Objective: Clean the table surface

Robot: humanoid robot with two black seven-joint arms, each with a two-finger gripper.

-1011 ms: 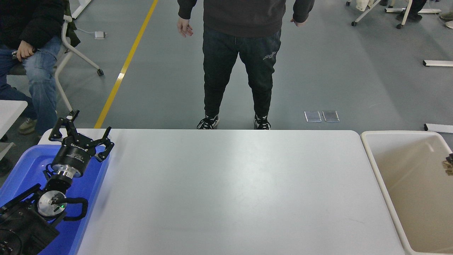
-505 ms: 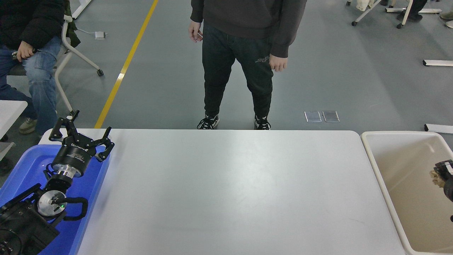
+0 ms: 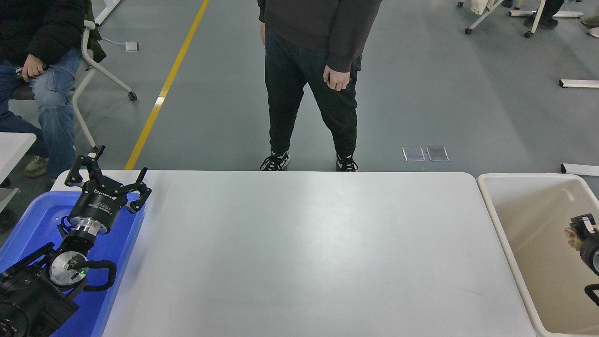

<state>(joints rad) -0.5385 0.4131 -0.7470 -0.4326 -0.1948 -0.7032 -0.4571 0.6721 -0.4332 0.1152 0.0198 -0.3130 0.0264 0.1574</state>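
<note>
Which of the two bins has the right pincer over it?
The beige bin at the table's right end; the right pincer enters over it with something tan. The blue bin, at the left, has the parked left pincer.

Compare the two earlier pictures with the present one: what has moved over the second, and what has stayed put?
The right claw, at the picture's right edge, has come further into view over the beige bin, with something tan at its tip. The standing person has brought their arms in. The left claw stays parked, open, over the blue bin; the table surface looks unchanged.
</note>
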